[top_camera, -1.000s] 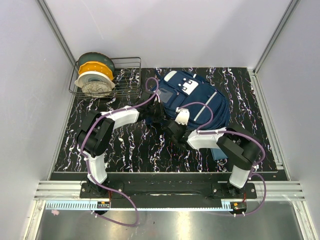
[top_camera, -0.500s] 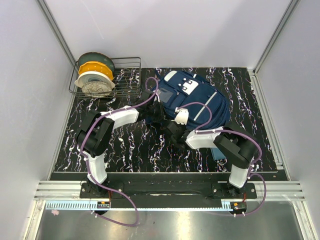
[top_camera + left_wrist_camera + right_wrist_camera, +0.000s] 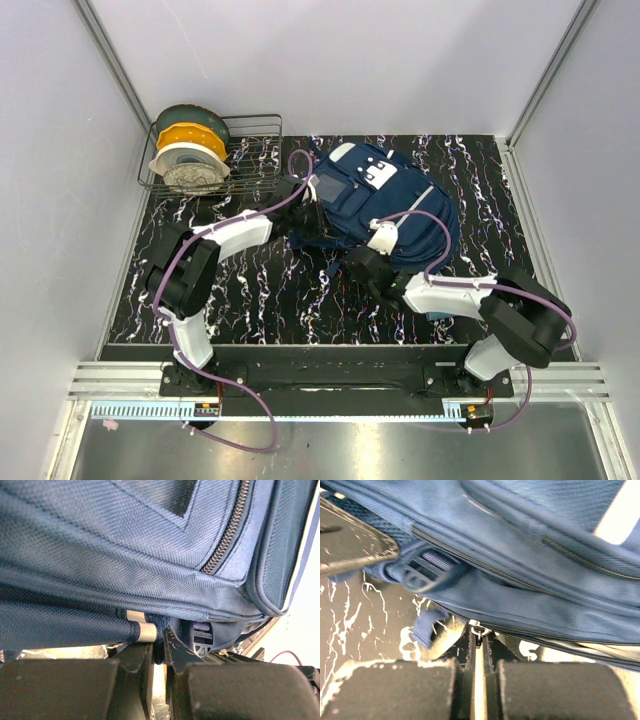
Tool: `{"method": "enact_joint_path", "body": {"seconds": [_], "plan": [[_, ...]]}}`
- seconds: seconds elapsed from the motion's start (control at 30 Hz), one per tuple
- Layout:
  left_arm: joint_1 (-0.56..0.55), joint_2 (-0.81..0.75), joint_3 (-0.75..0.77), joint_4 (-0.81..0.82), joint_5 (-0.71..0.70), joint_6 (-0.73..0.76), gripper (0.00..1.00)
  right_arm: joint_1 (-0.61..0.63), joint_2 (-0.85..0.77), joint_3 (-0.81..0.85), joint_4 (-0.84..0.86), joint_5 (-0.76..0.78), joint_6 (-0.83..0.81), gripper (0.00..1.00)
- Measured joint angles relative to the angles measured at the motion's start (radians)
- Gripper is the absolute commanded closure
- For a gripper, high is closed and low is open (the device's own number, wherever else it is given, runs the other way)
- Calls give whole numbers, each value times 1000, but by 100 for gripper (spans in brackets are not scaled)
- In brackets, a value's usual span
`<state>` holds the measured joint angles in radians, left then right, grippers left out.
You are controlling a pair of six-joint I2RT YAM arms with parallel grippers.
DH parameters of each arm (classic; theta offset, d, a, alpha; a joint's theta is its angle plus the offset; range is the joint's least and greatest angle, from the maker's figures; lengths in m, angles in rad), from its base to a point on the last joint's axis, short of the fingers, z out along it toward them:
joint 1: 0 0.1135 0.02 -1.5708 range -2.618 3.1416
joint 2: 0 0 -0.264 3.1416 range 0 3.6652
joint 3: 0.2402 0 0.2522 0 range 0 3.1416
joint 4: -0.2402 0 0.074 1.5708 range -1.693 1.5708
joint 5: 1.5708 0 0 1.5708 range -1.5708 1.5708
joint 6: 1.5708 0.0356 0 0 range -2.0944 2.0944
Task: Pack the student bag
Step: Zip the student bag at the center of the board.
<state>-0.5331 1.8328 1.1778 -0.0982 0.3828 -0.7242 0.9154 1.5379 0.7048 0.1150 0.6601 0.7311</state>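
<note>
Two grips, left fingers (image 3: 140,661) and right fingers (image 3: 465,675) tight on student bag (image 3: 392,200) edge, clear only from wrist views.

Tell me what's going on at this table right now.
Two robot arms are working on the navy student bag, which lies on the dark marbled table. The left claw is shut on a strap at the bag's near-left edge. The right claw is shut at the bag's near edge, apparently pinching a small metal zipper pull. Nothing is being loaded; the plates and bowls sit in the wire rack at the back left.
</note>
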Motion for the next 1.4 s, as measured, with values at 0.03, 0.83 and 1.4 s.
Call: {"method": "enact_joint_path", "body": {"seconds": [0.03,0.83,1.4], "plan": [[5,-1,0,-9,1,5,100,0,-16,-14,-5,-7,6,100],[67,-39,-13,-89,15,76,100,-9,-422,-243,-190,-122,82,100],[116,-204,-75,-55,58,176,1,-13,-397,-230,-195,-198,76,100]]}}
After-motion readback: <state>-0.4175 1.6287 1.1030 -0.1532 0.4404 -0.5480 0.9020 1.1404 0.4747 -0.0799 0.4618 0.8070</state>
